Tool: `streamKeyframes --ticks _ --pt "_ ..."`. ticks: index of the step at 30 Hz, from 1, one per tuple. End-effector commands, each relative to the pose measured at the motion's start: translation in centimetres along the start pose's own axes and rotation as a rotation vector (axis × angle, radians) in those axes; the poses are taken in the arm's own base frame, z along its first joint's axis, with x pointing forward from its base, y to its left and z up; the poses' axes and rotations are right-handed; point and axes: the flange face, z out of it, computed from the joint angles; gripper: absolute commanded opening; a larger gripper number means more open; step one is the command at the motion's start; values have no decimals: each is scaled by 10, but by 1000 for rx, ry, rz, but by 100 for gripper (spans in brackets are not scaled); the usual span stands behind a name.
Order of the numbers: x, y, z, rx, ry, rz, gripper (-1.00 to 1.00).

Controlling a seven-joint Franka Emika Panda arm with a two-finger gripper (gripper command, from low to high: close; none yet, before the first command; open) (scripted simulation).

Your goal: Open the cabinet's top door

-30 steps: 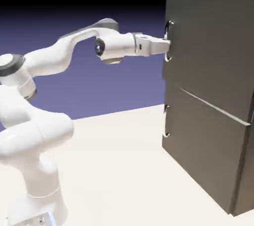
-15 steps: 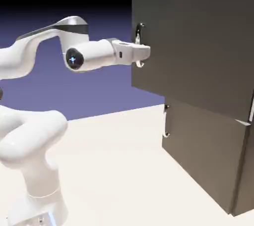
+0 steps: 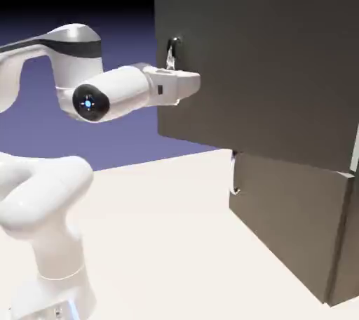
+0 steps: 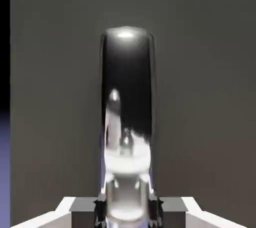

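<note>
Cabinet (image 3: 294, 227) stands at 3 o'clock on the desk (image 3: 168, 241). Top door (image 3: 266, 73) is swung out from the cabinet front, its free edge toward 9 o'clock — lower door (image 3: 280, 220) flush and shut. Hand (image 3: 184, 85) sits level at the top door's free edge, pinching the handle (image 4: 127, 122); in the hand view the shiny bar fills the gap between the fingertips (image 4: 100, 207).

The cabinet (image 3: 294, 227) and its top door (image 3: 266, 73) look matt and smooth, dark grey-brown. The door's handle (image 4: 127, 122) is polished, mirror-like metal. The arm (image 3: 105, 94) is glossy white plastic; the table (image 3: 175, 241) is matt cream.
</note>
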Motion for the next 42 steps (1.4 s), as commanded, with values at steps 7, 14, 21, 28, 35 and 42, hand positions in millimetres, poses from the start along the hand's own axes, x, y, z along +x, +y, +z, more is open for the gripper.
streamKeyframes --ticks 7,14,21,28,35,42 --pt "15 15 -51 88 -88 0 -100" --pt "40 40 -110 196 -196 0 -100" --pt "74 74 -167 315 -316 0 -100" --pt "109 109 -210 421 -421 0 -100" --pt "138 138 -237 499 -499 0 -100" --pt "151 152 -247 533 -532 2 -100"
